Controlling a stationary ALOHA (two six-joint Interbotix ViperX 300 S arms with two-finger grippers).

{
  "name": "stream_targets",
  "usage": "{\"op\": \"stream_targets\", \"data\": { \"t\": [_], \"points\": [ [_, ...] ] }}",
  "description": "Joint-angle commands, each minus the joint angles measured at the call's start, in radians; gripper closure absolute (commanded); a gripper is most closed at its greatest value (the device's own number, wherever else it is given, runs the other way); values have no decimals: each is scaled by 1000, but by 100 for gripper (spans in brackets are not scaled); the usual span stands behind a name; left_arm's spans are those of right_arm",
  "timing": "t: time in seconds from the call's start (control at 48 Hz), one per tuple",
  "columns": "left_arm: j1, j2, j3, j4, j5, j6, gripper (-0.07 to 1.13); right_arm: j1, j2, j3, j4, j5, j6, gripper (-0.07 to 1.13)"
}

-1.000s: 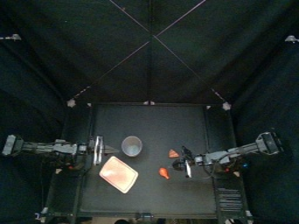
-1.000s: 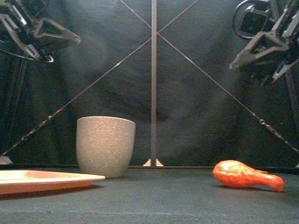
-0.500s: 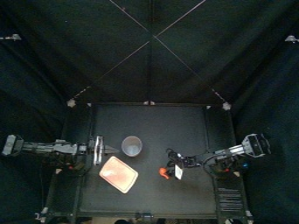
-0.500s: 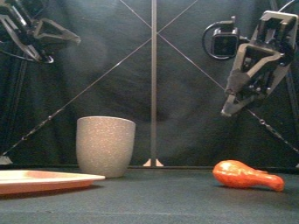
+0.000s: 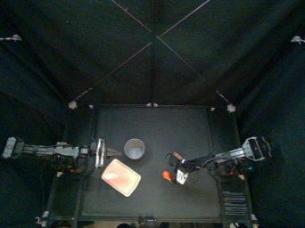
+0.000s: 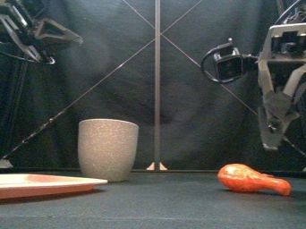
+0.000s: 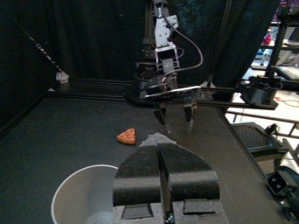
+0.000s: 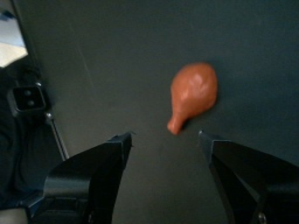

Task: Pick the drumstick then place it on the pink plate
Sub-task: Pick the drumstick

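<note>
At 5 o'clock from the centre of the matte black bench, with 12 o'clock taken as the back curtain, the drumstick lies on its side directly on the surface. It is a smooth, glossy orange-red moulding: a rounded bulb at one end that tapers to a narrow shank at the other. The right claw hangs above the bench, close to the drumstick and clear of it, with its two dark, flat-faced jaws spread apart and nothing between them; the right wrist view shows the drumstick just ahead of the gap. The pink plate sits at 8 o'clock, a thin, flat tray with rounded corners and a low raised rim, well apart from the drumstick. The grey bowl stands upright at 11 o'clock, just behind the plate: a tall, speckled, stone-like cup with slightly tapered walls and an open round mouth. The left claw rests at the 9 o'clock edge, raised off the bench, its jaws pressed flat together.
</note>
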Motion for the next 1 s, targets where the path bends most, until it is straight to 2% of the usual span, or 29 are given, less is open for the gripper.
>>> {"op": "stream_targets", "data": {
  "t": [0.021,0.146,0.292,0.396,0.625,0.854,1.0],
  "points": [
    [0,5,-12,-2,-11,2,100,-8,32,-51,-17,83,54,11],
    [0,6,-8,-2,-11,2,100,-9,86,-92,-101,161,152,11],
    [0,5,5,-2,-11,0,100,6,137,-149,-261,178,322,11],
    [0,5,9,-2,-11,0,100,35,158,-173,-380,175,466,11],
    [0,5,9,-2,-11,2,100,110,196,-181,-560,163,741,11],
    [2,5,11,2,-11,3,100,144,222,-189,-652,156,894,15],
    [2,6,11,-3,-11,3,100,147,245,-199,-660,155,905,26]
  ]
}}
